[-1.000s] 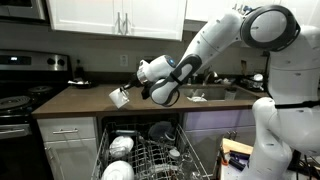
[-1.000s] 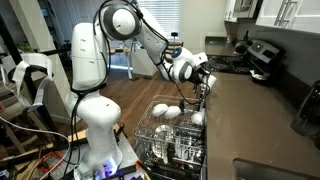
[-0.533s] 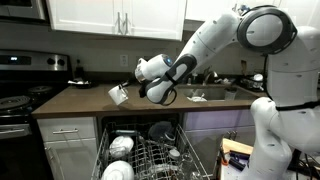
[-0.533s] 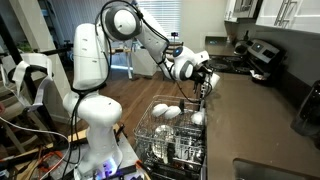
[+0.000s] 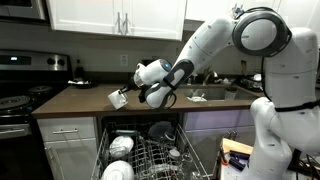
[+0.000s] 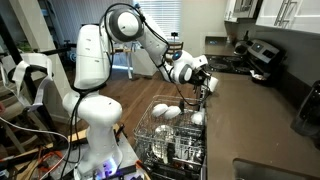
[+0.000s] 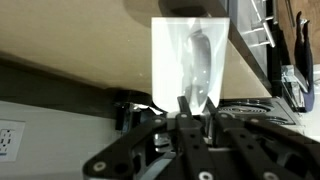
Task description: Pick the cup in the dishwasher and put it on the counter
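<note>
My gripper (image 5: pixel 126 96) is shut on the rim of the small white cup (image 5: pixel 118 98) and holds it tilted just above the dark brown counter (image 5: pixel 75 102), left of the sink. In an exterior view the gripper (image 6: pixel 206 84) hangs over the counter's edge (image 6: pixel 250 110) with the cup (image 6: pixel 211 86) plainly showing beside it. In the wrist view the cup (image 7: pixel 190 50) fills the centre above the counter (image 7: pixel 70 40), with my gripper (image 7: pixel 192 108) pinching its wall. The dishwasher (image 5: pixel 145 152) stands open below, its rack (image 6: pixel 175 135) pulled out.
White bowls (image 5: pixel 120 147) and dark dishes sit in the rack. A black stove (image 5: pixel 20 85) stands at the counter's end and also shows in the other exterior view (image 6: pixel 262 55). A sink (image 5: pixel 205 93) lies by the arm. A dark object (image 6: pixel 308 108) stands on the counter.
The gripper with the cup has barely moved. Nothing else moved.
</note>
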You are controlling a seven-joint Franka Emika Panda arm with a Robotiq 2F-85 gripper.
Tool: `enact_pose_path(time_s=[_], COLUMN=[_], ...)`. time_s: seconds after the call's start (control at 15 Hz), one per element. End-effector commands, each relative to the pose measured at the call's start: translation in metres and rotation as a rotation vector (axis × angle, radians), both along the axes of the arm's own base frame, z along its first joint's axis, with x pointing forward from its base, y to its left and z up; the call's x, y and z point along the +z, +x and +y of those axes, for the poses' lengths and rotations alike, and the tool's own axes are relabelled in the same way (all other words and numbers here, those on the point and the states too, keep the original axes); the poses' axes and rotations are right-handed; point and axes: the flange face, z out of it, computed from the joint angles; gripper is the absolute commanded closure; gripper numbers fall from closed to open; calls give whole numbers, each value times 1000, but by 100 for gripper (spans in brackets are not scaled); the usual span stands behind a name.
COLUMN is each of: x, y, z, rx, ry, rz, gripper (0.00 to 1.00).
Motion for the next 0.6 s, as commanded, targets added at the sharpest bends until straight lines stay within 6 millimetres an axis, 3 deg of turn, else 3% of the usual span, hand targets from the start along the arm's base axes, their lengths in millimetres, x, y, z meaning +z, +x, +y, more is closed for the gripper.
enact_pose_path(time_s=[0.0,0.53], x=[8,23], y=[5,26], z=[-2,-21], rx=[-8,-65], ry=[-11,-27], rz=[-19,-69], gripper=[95,95])
